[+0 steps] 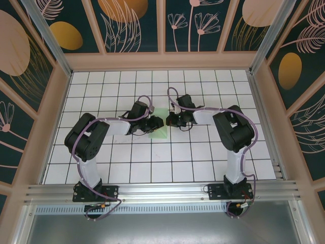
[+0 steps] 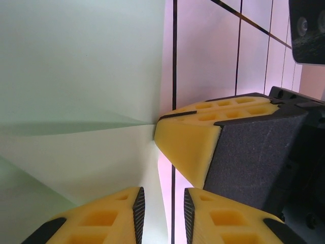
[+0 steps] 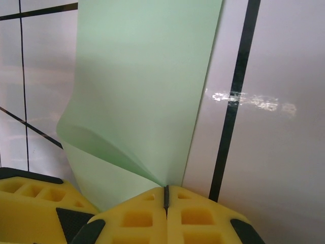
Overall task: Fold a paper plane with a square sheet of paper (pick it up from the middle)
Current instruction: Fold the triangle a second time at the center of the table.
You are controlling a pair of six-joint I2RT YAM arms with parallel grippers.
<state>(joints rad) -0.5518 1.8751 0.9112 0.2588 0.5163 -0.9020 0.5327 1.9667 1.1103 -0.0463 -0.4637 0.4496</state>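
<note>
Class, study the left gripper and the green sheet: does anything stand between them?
Nothing visible does. The left gripper hangs open right over the edge of the square sheet of paper. The right gripper pinches that edge beside it, not in between.

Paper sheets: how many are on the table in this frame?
1. The mint-green sheet lies near the middle of the tiled table, one edge lifted and pinched in the right gripper. A second sheet stacked under it could be hidden.
</note>
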